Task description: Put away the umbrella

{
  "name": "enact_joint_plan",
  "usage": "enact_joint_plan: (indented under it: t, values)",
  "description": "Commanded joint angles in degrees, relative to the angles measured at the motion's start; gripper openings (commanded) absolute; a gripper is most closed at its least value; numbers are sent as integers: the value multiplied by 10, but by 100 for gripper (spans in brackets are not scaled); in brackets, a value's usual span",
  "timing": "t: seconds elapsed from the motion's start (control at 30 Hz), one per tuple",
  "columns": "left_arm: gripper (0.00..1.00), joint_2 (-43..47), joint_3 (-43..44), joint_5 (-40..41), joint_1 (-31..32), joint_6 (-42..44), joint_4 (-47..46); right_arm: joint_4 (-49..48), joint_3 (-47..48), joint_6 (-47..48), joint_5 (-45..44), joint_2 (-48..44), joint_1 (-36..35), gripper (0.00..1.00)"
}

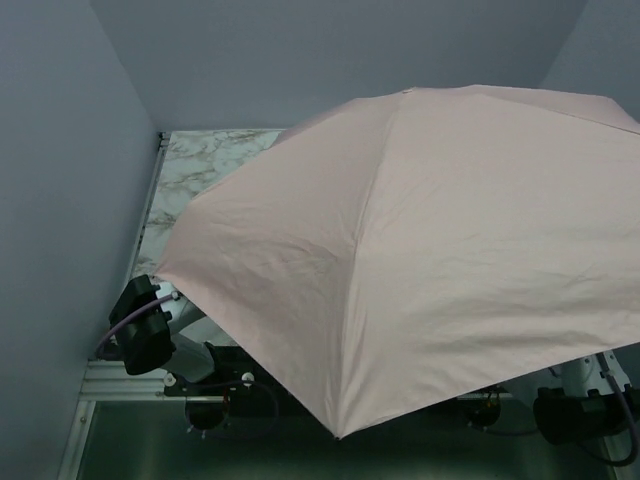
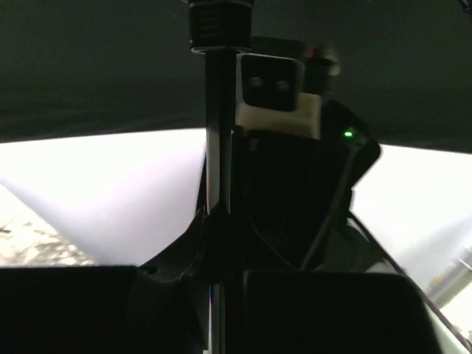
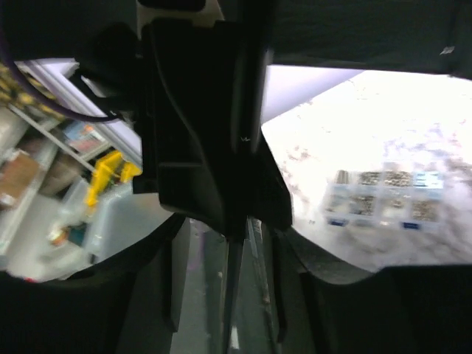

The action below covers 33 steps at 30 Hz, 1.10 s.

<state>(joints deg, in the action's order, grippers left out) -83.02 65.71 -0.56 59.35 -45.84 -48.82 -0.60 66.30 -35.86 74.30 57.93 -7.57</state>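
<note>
Table (image 1: 200, 170), marble-patterned, shows at ten o'clock in the top view. The umbrella (image 1: 430, 250), pink and fully spread, covers the centre through three o'clock. At the left gripper (image 2: 193, 274) the shaft (image 2: 217, 147) runs between the fingers, and they clamp it. The right gripper (image 3: 234, 284) stands partly apart, the shaft in the gap with space either side; a parts box (image 3: 383, 195) lies at two o'clock.

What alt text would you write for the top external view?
An open pale pink umbrella fills most of the frame. A marble table shows at upper left, and parts of the left arm and right arm peek out past the canopy.
</note>
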Motion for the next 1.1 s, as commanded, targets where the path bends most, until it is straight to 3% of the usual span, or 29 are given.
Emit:
enact_joint_plan:
  t: [0.0,0.13,0.3,0.37,0.47,0.5,0.6,0.63,0.67,0.7,0.77,0.9,1.07]
  values:
    - [0,30,56,139,26,50,149,195,79,164,-73,28,-4,54]
    - [0,14,102,194,36,51,193,224,103,197,-86,52,-8,55]
    - [0,4,120,240,44,75,179,238,84,225,-102,54,-20,52]
    - [0,0,130,249,46,83,184,237,79,229,-108,55,-24,38]
    - [0,2,125,255,47,90,170,251,95,246,-111,66,-28,6]
    - [0,4,115,250,47,92,158,254,103,246,-106,72,-29,2]
    - [0,24,64,214,41,88,74,211,116,196,-73,89,-33,1]
    - [6,32,42,192,35,79,48,180,113,157,-54,94,-34,1]
    - [28,43,21,169,28,68,25,135,109,110,-40,98,-36,1]
    - [42,53,5,151,22,51,10,91,103,68,-27,102,-40,1]
    - [58,77,-25,107,8,36,-9,6,102,-7,-8,111,-48,1]
    - [76,125,-90,38,-4,38,-65,-132,119,-122,11,127,-53,1]
    - [89,160,-146,-16,-6,78,-91,-287,122,-256,42,155,-64,1]
